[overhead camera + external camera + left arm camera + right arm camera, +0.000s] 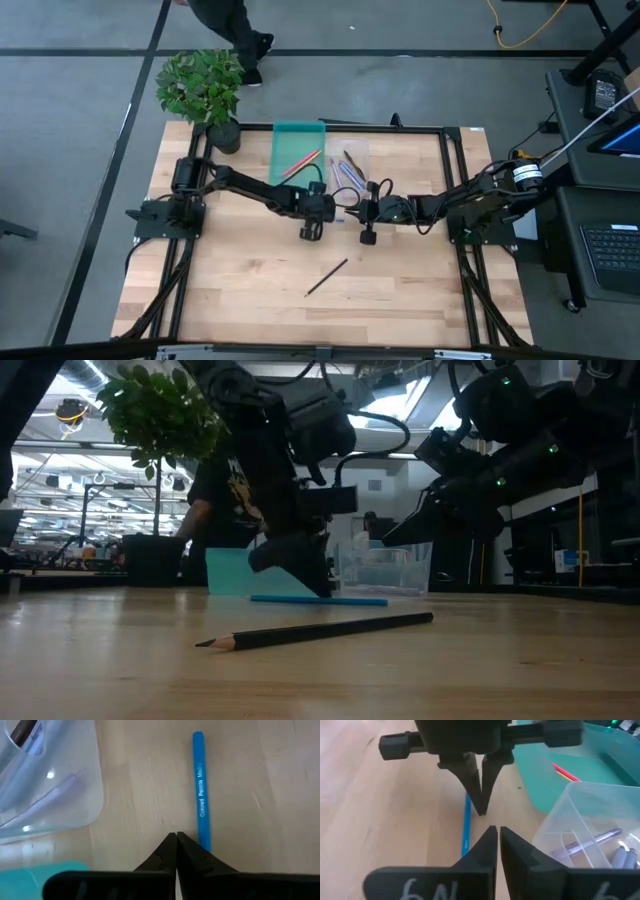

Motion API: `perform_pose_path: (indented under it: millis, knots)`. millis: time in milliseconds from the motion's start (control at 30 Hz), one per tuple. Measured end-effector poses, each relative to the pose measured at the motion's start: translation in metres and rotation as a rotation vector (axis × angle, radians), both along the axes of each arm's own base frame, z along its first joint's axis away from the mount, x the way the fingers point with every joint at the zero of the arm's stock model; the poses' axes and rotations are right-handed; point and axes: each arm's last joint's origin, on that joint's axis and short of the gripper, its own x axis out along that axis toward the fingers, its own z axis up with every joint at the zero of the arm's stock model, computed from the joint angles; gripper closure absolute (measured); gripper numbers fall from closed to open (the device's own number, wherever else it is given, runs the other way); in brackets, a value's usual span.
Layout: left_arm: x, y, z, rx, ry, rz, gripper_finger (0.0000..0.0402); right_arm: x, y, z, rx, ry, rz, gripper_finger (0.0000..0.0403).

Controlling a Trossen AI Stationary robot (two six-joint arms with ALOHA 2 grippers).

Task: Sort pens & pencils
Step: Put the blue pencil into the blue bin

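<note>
Blue pencil (200, 790); black pencil (315, 631); teal tray (296, 150); clear tray (590, 827).

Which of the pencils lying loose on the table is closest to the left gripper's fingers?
The blue coloured pencil: it lies right beside the left gripper, near the clear tray. The black pencil lies alone, farther out on the bare wood.

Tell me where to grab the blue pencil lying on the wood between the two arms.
Grip the blue pencil mid-shaft from straight above, jaws across its width. It lies flat on the table with bare wood along both sides. The left gripper, shut, sits beside its middle and must open first.
</note>
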Motion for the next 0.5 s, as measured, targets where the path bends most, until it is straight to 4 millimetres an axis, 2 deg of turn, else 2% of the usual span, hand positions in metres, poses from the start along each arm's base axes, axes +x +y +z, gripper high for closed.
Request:
perform_pose_path:
  millis: [167,300,500]
  knots:
    - [-0.001,-0.012,0.002,0.072,0.003,0.04,0.0401,0.0,0.001,0.0,0.008,-0.004,0.016,0.038]
    - [0.002,-0.018,0.012,0.122,0.039,0.059,0.0401,0.0,0.001,0.0,0.016,-0.005,0.011,0.038]
    - [0.006,-0.046,0.028,0.069,0.056,-0.006,0.0402,0.0,0.001,0.0,0.036,-0.009,0.002,0.0392]
